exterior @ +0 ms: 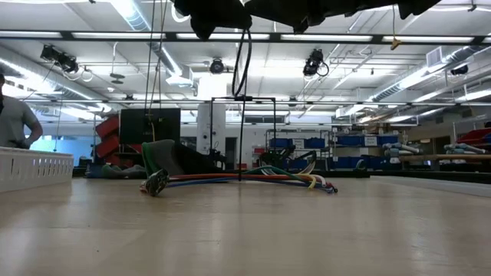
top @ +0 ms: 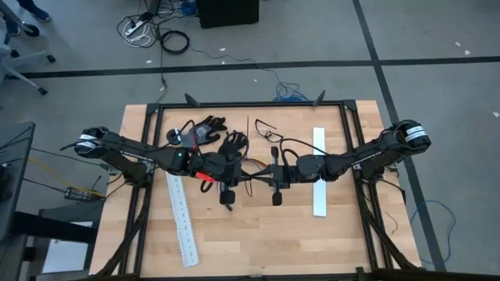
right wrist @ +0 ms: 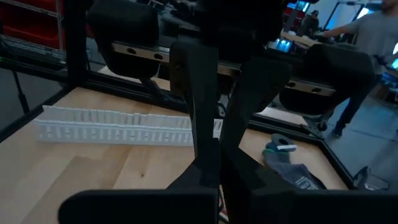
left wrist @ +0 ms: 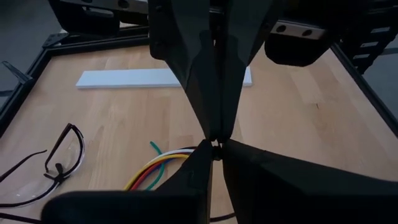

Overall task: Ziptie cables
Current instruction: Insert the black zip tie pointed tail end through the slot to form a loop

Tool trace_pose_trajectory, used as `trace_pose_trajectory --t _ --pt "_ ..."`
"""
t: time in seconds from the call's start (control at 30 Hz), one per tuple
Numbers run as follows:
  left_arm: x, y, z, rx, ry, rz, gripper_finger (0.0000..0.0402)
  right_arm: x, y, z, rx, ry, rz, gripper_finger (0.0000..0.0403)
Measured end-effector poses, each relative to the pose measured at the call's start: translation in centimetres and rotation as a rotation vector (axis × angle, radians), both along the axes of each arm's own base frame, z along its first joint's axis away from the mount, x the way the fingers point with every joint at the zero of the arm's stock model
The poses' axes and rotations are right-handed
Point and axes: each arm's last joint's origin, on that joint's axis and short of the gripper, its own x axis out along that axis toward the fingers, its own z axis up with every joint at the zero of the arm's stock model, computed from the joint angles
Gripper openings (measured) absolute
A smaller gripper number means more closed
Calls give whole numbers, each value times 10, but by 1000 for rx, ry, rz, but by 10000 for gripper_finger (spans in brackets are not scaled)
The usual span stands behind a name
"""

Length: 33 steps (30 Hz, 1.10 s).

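While both arms reach in over the middle of the table, we see the left pincer and the right pincer side by side and close together, pointing toward each other. Our left pincer has its fingers pressed together down to the tips, and we cannot make out anything clamped between them. Our right pincer is likewise fully closed, its fingers meeting with no gap, and we cannot tell that it holds anything.

We find the cables lying flat on the table between and just behind the two pincers, a bundle of coloured wires fanned out at one end; green, white, yellow and red strands show just beyond the left pincer's tips. One thin black cable rises from the bundle up toward the arms overhead.

Beyond the left pincer, away from the right one, lies a white slotted strip, angled across the wood. A second, plain white strip lies on the far side of the right pincer. Behind the pincers we see black gloves and a pair of safety glasses. A person stands in the room past the table.
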Motion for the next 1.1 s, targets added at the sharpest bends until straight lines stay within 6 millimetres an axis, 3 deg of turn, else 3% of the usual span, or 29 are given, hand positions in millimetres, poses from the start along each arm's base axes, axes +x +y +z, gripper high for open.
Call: trace_pose_trajectory --t 0.7,0.83,1.1 --pt "2 0 0 -5 -19 33 23 -4 11 8 -28 -75 -33 0" --pt "2 0 -9 3 34 33 23 -7 15 21 -20 -151 -22 0" --pt "4 0 -8 4 20 32 21 -15 20 26 -41 -132 1 1"
